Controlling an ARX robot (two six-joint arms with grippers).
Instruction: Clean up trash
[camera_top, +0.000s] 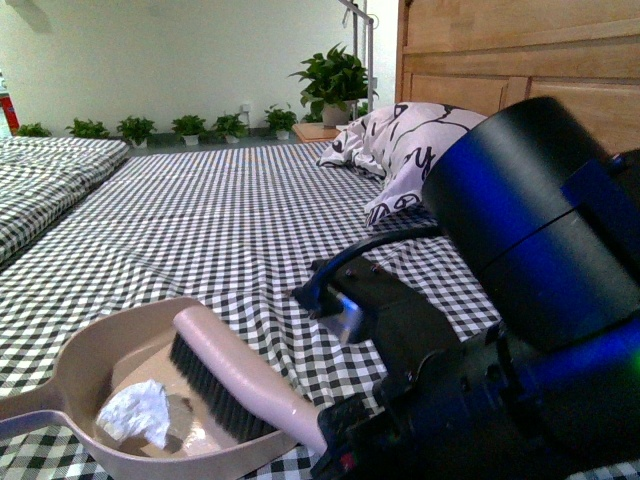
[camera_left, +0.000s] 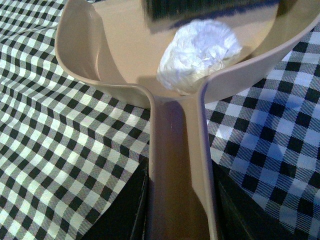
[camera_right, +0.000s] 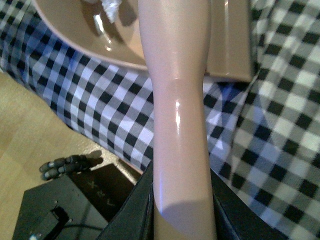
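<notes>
A crumpled white wad of trash lies inside the pinkish-beige dustpan, near where the handle joins the pan. My left gripper is shut on the dustpan's handle. The pink brush rests with its black bristles in the pan, just beside the trash. My right gripper is shut on the brush handle; in the front view it sits at the lower right. The pan's rim shows in the right wrist view.
The checked bed cover spreads ahead. A white pillow with black prints leans on the wooden headboard at the right. Potted plants line the far wall. The right arm's dark bulk fills the right foreground. The bed's edge and wood floor lie below.
</notes>
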